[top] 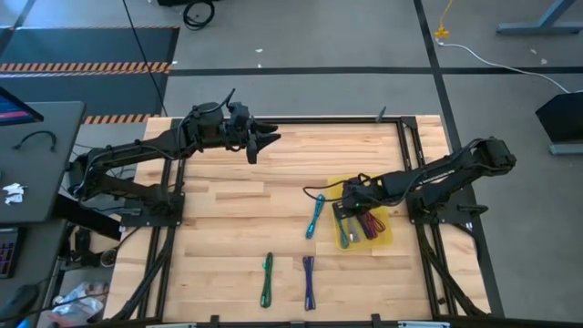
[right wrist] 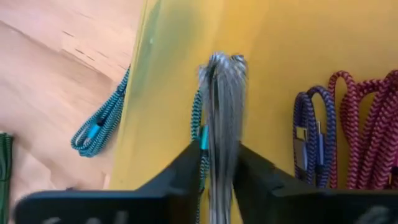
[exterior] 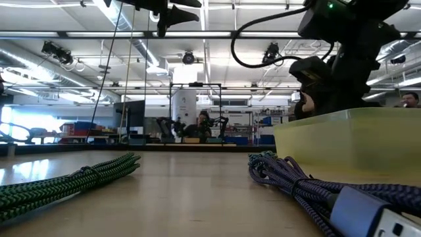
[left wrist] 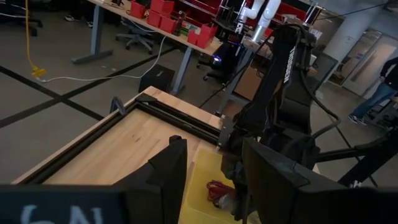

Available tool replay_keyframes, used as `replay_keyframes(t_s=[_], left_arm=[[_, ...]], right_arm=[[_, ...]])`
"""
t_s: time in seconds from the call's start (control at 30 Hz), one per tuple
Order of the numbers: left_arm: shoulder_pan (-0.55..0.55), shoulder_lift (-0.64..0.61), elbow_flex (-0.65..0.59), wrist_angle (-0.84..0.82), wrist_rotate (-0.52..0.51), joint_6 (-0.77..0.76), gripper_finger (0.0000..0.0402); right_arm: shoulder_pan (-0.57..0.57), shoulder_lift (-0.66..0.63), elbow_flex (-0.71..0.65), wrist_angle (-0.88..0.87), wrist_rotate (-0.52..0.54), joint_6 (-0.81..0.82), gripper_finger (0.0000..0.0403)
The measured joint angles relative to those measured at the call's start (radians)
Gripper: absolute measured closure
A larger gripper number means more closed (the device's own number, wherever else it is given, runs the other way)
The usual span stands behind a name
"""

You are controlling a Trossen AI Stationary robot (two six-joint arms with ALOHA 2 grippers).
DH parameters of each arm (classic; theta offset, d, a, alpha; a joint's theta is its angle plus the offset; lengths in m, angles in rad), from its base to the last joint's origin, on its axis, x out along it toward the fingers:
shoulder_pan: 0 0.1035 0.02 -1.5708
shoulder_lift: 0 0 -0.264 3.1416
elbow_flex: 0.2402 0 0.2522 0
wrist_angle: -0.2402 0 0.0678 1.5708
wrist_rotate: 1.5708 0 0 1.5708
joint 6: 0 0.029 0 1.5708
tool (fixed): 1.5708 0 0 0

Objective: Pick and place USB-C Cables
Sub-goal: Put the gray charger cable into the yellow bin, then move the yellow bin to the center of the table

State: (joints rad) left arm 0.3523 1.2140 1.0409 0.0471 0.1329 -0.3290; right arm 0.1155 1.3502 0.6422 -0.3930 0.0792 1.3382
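**A:** ok so where are you at with the cables?

**B:** Roughly halfway, I'd guess. Your right gripper (right wrist: 217,163) is down inside the yellow tray (top: 387,232), fingers pinched on a grey cable (right wrist: 222,93) that hangs just over the tray floor, so that one's basically delivered but not let go yet. Already lying in the tray: a teal cable (right wrist: 198,127) right beside the grey one, a purple cable (right wrist: 313,134) and a maroon-red cable (right wrist: 360,124). There might be more tucked under the arm; from overhead you can't really count them.

**A:** and what's left on the table?

**B:** Three that you can see. A teal cable on the wood (top: 315,217) just beside the tray's left edge, then a green cable (top: 267,278) and a purple cable on the wood (top: 309,281) near the front edge, well apart from the tray.

**A:** left arm doing anything?

**B:** Nope. Your left gripper (top: 262,143) hangs in the air over the far side of the table, fingers spread, carrying nothing. So you've got one release to do and at least three more pickups.
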Motion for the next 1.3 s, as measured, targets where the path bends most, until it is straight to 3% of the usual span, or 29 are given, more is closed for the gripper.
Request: replay_keyframes(t_s=[0.23,0.57,1.07,1.3], left_arm=[[0.000,0.000,0.000,0.000,0.000,0.000,0.0239],[0.000,0.000,0.000,0.000,0.000,0.000,0.0239],[0.000,0.000,0.000,-0.001,0.000,0.001,0.0239],[0.000,0.000,0.000,-0.001,0.000,0.001,0.0239]], right_arm=[[-0.014,-0.003,0.000,0.007,-0.014,-0.006,0.0256],[-0.081,-0.122,0.001,0.008,-0.099,-0.024,0.0259],[-0.220,-0.410,0.007,-0.450,-0.161,-0.079,0.0262],[-0.288,-0.449,0.076,-0.690,-0.149,-0.145,0.0262]])
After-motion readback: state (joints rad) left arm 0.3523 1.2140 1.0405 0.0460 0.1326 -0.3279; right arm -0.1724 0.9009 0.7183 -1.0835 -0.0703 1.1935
